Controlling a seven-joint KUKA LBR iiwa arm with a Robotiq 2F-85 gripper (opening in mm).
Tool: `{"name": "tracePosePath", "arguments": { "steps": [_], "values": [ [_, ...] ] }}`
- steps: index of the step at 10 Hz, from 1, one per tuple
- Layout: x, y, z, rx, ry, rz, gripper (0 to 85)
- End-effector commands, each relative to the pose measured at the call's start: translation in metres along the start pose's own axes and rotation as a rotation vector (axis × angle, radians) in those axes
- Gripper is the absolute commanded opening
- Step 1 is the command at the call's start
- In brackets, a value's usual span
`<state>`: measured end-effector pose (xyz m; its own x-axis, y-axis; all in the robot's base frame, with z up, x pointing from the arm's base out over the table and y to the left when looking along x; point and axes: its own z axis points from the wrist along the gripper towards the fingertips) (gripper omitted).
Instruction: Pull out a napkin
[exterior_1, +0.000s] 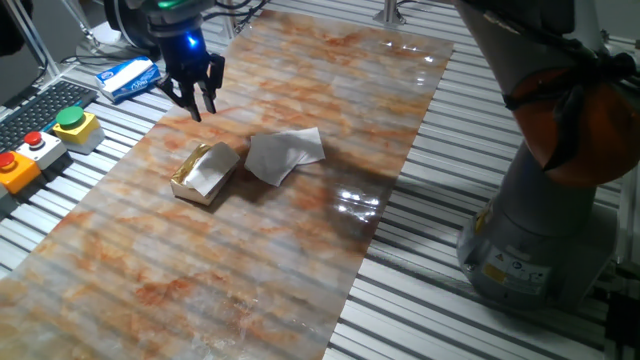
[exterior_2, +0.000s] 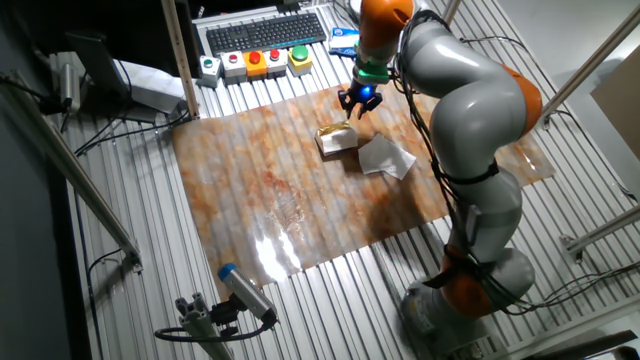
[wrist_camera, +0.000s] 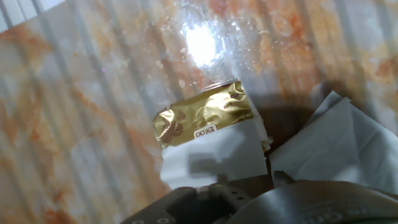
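The gripper (exterior_1: 200, 100) hovers above the marbled mat (exterior_1: 150, 270) near its keyboard-side edge, fingers slightly apart and empty. Just beside the gold foil packet (exterior_1: 203, 172) lies the napkin (exterior_1: 284, 154), crumpled flat, long axis running across the mat, away from the packet.

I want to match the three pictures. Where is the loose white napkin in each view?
One fixed view: the napkin lies at the centre, just right of the gold packet.
The other fixed view: the napkin lies right of centre, below and right of the packet.
Hand view: the napkin is at the lower right edge.
Shared landmark: the gold packet.
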<state>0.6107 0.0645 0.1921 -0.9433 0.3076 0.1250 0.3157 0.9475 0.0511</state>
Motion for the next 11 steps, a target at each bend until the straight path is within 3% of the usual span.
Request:
{"name": "tracePosePath", "arguments": {
  "steps": [1,4,6,9,11],
  "values": [
    [-0.003,0.002,0.002,0.004,-0.007,0.006,51.0],
    [-0.015,0.012,0.026,0.006,-0.025,0.029,51.0],
    [-0.016,0.016,0.042,0.000,-0.036,0.043,51.0],
    [-0.015,0.012,0.073,0.001,-0.077,0.045,51.0],
    [-0.010,0.014,0.082,-0.005,-0.087,0.058,51.0]
  ]
}}
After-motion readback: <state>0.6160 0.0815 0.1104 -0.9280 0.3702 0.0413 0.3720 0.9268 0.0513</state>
